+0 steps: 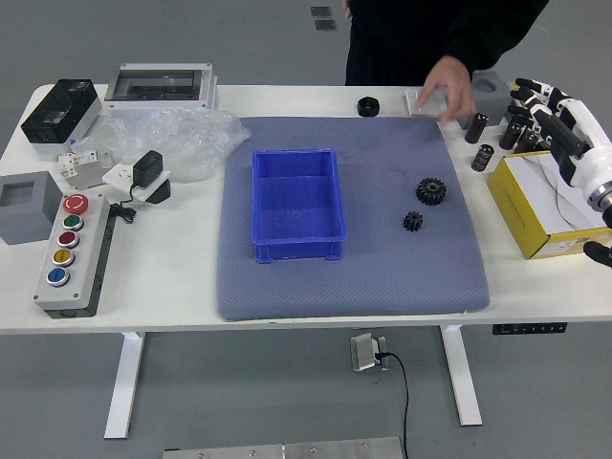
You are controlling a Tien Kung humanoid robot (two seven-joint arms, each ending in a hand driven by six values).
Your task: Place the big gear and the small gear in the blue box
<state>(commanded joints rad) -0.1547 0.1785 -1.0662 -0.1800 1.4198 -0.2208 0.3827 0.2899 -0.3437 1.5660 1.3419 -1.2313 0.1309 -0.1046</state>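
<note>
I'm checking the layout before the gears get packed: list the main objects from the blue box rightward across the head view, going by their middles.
Blue box → round black piece near the far edge → small gear → big gear → yellow box

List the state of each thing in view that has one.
Blue box: upright, open-topped, empty
Big gear: on mat, outside box
Small gear: on mat, outside box
Robot's right hand: open, holding nothing
Robot's left hand: not in view
Person's hand: reaching over mat's far edge, blurred
Clear plastic: crumpled
Button box: power state can't be told
</note>
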